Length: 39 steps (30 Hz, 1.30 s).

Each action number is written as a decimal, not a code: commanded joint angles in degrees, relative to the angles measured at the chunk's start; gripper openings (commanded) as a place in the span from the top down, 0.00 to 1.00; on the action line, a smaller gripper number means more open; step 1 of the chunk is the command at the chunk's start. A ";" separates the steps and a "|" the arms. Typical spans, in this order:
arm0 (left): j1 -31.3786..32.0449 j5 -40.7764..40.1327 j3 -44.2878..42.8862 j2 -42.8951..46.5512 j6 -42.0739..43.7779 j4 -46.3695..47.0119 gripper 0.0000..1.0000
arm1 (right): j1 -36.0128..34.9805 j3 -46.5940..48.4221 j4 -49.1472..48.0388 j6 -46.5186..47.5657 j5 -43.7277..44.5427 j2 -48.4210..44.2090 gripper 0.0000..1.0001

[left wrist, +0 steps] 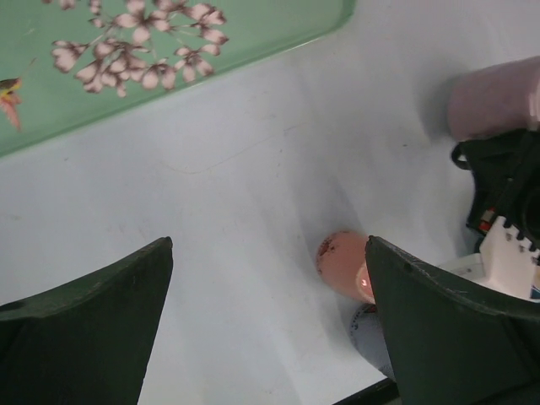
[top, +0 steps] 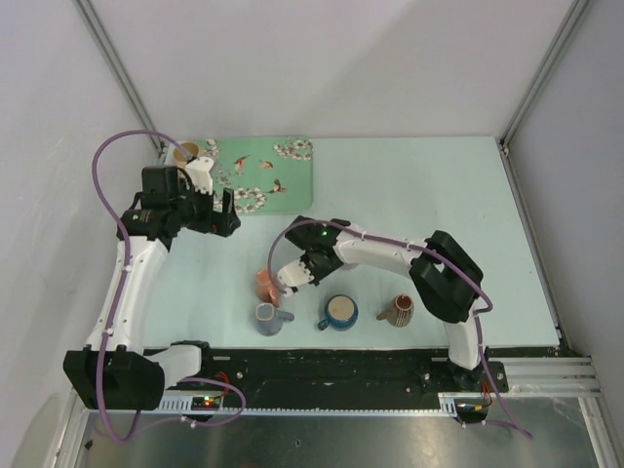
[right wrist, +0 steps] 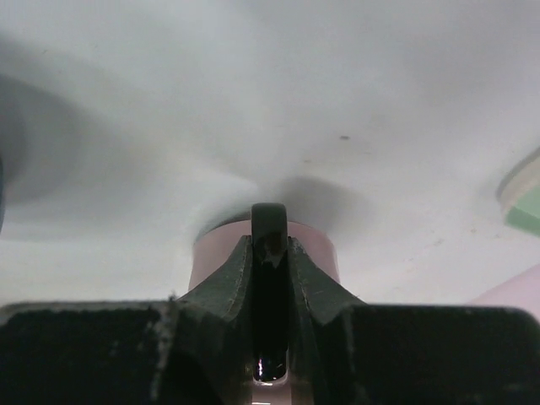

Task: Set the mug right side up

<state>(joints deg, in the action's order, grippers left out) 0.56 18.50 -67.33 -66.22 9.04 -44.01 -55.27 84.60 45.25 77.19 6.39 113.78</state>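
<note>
The pink mug (top: 264, 285) is at the table's front middle; its smooth pink body shows at the upper right of the left wrist view (left wrist: 340, 261). My right gripper (top: 286, 281) is shut on the mug's dark handle (right wrist: 270, 218), and the pink body (right wrist: 218, 253) shows behind the fingers (right wrist: 232, 283) in the right wrist view. I cannot tell whether the mug touches the table. My left gripper (top: 231, 216) is open and empty, held above the table near the tray's front edge, well apart from the mug; its jaws (left wrist: 270, 253) stand wide.
A grey-blue mug (top: 272, 317), a blue mug (top: 338, 312) and a brown mug (top: 398, 310) stand in a row near the front edge. A green flowered tray (top: 283, 166) lies at the back left with a mug (top: 186, 151) at its left corner.
</note>
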 commanded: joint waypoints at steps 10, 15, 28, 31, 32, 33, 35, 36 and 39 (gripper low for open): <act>0.45 31.63 -13.05 -3.09 -0.82 0.89 0.04 | 8.94 -2.25 -27.30 -44.24 -22.52 -26.95 1.00; 5.99 36.65 -18.13 -5.36 1.64 0.03 0.04 | 11.58 -5.96 -40.40 -62.85 -27.14 -32.82 1.00; 12.09 41.08 -24.06 -10.20 -0.65 -0.07 0.08 | 8.75 -6.72 -58.79 -77.82 -12.08 -37.97 1.00; 12.57 39.87 -24.28 -10.98 -1.22 -0.08 0.09 | 8.42 -6.73 -60.65 -78.18 -12.53 -38.06 1.00; 12.99 39.20 -24.40 -11.32 -1.39 -0.14 0.10 | 8.24 -6.73 -61.21 -78.21 -12.80 -38.04 1.00; 13.91 38.61 -24.55 -11.53 -1.35 -0.13 0.10 | 8.07 -6.73 -61.63 -78.31 -13.03 -37.94 1.00; 15.78 37.68 -25.12 -12.02 -1.07 -0.12 0.12 | 8.13 -6.79 -62.69 -79.60 -13.54 -37.75 1.00; 16.66 37.80 -25.56 -12.54 -1.28 -0.11 0.14 | 8.32 -6.80 -63.07 -80.46 -14.28 -37.66 1.00; 18.85 40.17 -26.99 -13.75 -2.31 -0.16 0.30 | 9.36 -7.11 -64.20 -82.36 -15.93 -37.62 1.00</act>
<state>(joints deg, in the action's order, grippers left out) 16.75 56.95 -90.83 -78.96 8.49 -44.31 -46.89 76.71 -9.13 -1.63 -8.23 78.76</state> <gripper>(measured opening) 0.795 0.189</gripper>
